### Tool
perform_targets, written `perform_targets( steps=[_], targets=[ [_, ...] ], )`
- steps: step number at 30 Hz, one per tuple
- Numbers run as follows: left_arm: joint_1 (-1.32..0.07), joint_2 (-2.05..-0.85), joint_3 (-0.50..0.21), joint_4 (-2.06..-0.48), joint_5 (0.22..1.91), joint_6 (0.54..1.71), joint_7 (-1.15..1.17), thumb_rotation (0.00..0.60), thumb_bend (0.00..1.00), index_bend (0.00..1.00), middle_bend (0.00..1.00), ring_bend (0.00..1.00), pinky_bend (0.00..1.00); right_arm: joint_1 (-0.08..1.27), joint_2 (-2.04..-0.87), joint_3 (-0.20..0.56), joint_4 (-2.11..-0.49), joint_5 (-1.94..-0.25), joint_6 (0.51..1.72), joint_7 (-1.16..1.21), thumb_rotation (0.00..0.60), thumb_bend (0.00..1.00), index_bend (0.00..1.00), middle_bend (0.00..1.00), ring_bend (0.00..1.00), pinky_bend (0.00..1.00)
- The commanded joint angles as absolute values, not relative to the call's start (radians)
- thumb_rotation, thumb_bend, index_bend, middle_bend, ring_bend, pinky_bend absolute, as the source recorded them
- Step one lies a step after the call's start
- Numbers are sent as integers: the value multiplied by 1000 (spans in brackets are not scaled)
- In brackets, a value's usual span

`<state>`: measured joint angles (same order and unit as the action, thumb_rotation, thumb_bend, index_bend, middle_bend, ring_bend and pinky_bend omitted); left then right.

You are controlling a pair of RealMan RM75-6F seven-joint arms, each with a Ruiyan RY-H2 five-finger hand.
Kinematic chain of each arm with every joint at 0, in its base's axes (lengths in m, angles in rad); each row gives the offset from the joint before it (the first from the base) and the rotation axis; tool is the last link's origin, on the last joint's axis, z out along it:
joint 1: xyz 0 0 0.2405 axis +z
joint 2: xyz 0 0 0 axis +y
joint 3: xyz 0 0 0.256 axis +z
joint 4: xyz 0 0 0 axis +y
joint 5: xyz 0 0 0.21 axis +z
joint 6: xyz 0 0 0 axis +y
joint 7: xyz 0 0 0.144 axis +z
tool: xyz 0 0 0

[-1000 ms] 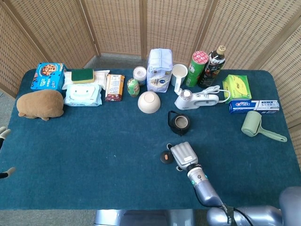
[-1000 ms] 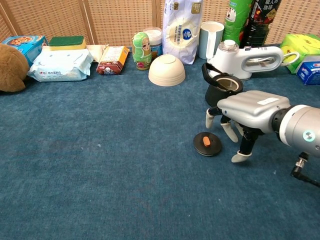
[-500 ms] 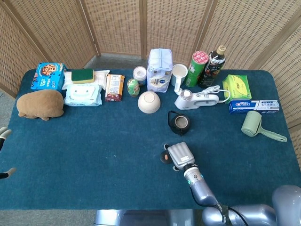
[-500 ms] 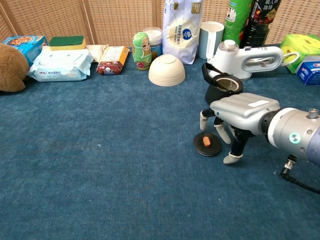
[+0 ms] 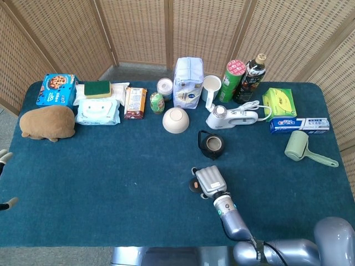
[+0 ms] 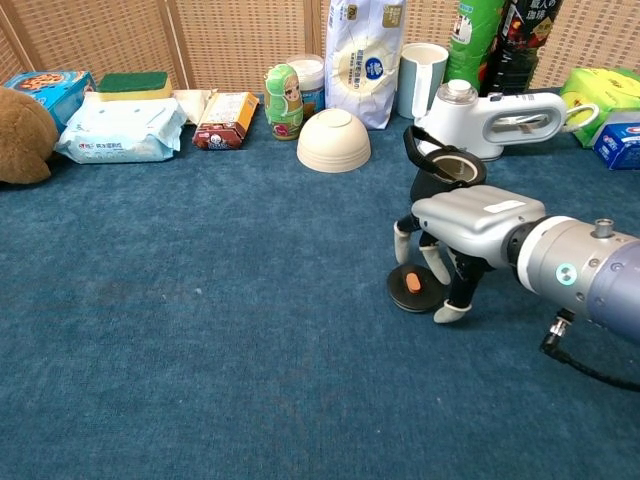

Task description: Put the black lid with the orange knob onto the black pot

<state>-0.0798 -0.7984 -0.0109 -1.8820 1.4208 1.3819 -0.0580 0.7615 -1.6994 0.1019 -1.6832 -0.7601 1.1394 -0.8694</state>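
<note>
The black lid with the orange knob lies flat on the blue cloth, just in front of the black pot. My right hand hovers over the lid's right half with its fingers hanging down apart on both sides, gripping nothing. In the head view the right hand covers only the lid's right edge, and the pot stands open-topped a little beyond. Only the pale fingertips of my left hand show, at the far left edge, spread and empty.
Behind the pot stand a white handheld appliance, a cream bowl upside down, a white bag and a cup. Bottles, boxes, wipes and a brown plush toy line the back and left.
My right hand has slid left and lowered over the lid, so its fingers now straddle it. The lid and pot have not moved.
</note>
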Motion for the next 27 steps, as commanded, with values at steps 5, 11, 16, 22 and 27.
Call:
perform_targets(
  steps=[5, 11, 16, 22, 27],
  targets=[
    [-78, -796, -10, -1882, 1422, 1384, -63, 600, 161, 0, 0, 0, 113, 771, -1709, 111, -1679, -743, 1139, -870, 600, 206, 421, 616, 658, 708],
    [-79, -795, -10, -1881, 1420, 1380, -65, 600, 160, 0, 0, 0, 113, 773, -1697, 111, -1708, -759, 1156, -871, 600, 208, 422, 616, 658, 708],
    [-81, -795, -10, -1882, 1416, 1374, -63, 600, 160, 0, 0, 0, 112, 771, -1655, 104, -1794, -795, 1194, -891, 600, 208, 429, 616, 658, 708],
    [-81, -794, -7, -1887, 1419, 1372, -58, 600, 160, 0, 0, 0, 113, 774, -1597, 115, -1901, -813, 1237, -919, 600, 209, 429, 616, 658, 708],
    [-80, -791, -5, -1890, 1421, 1373, -59, 600, 160, 0, 0, 0, 112, 789, -1543, 162, -1959, -780, 1260, -940, 600, 209, 430, 616, 658, 708]
  ],
)
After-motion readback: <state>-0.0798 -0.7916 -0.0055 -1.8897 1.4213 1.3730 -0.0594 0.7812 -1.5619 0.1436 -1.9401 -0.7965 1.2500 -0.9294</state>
